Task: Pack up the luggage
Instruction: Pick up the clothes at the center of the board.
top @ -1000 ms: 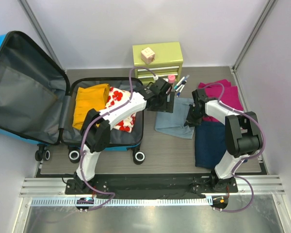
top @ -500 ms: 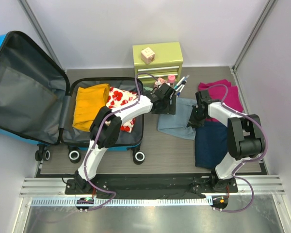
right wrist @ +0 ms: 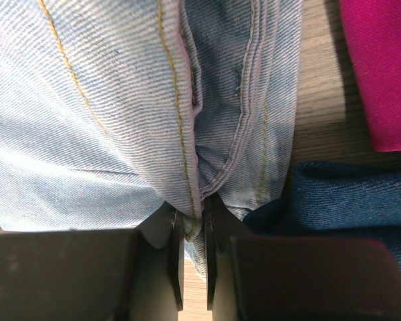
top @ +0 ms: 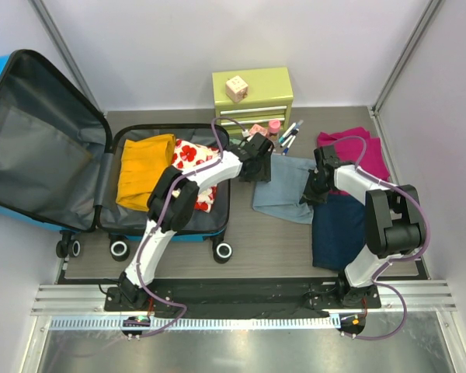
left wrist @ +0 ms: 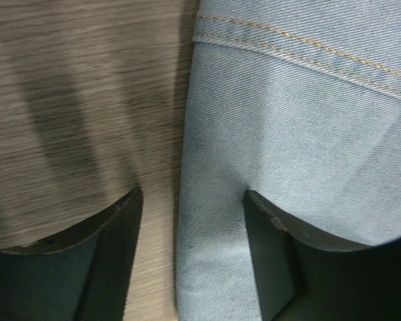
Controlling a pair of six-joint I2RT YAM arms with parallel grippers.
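1. The luggage [top: 39, 155] lay open at the surface's [top: 264, 249] left end, lid tipped back, a yellow garment [top: 144, 167] and red-flowered cloth [top: 186, 155] inside.
2. The left hand [left wrist: 192, 194] stood apart, straddling the edge of a light denim garment [left wrist: 301, 134].
3. The right hand [right wrist: 194, 217] was clamped on a fold of that denim, beside dark blue cloth [right wrist: 347, 194].

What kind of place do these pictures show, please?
Probably a robot test booth, not a home: plain white panel walls surround a wood-grain table, two black-and-white robot arms are bolted to an aluminium rail, and a bright blue hard-shell suitcase lies open.
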